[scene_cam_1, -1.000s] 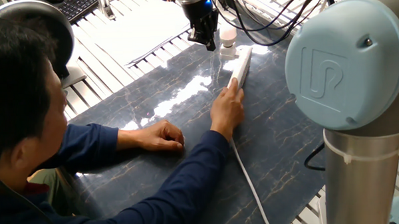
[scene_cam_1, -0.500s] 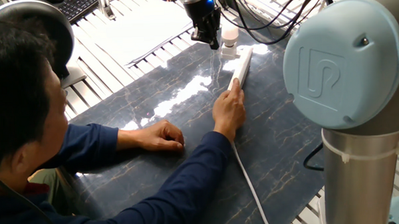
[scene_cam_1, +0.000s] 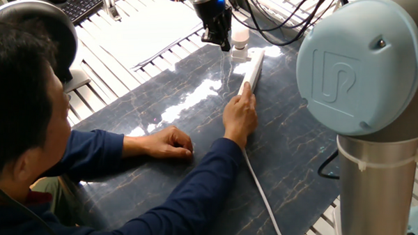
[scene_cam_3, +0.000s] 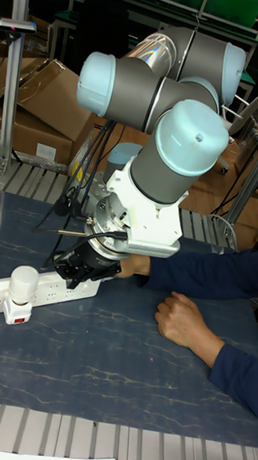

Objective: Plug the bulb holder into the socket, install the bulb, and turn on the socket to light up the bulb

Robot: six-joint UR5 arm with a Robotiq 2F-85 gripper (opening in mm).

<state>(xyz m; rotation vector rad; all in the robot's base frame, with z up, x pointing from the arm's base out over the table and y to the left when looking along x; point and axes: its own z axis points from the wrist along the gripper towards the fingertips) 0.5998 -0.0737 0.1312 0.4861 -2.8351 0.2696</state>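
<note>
the bulb (scene_cam_3: 23,281) sits on the bulb holder (scene_cam_3: 15,308), plugged into the far end of the socket (scene_cam_1: 252,68) on the dark tabletop (scene_cam_1: 195,132). it is not lit. the next step looks like pressing the switch, so press straight down and gently, so the strip does not slide. a person's hand (scene_cam_1: 238,116) rests on the near end of the strip. the arm bends low, with the claw (scene_cam_1: 217,39) just beside the bulb. i cannot tell if the claw is wide or narrow.
</note>
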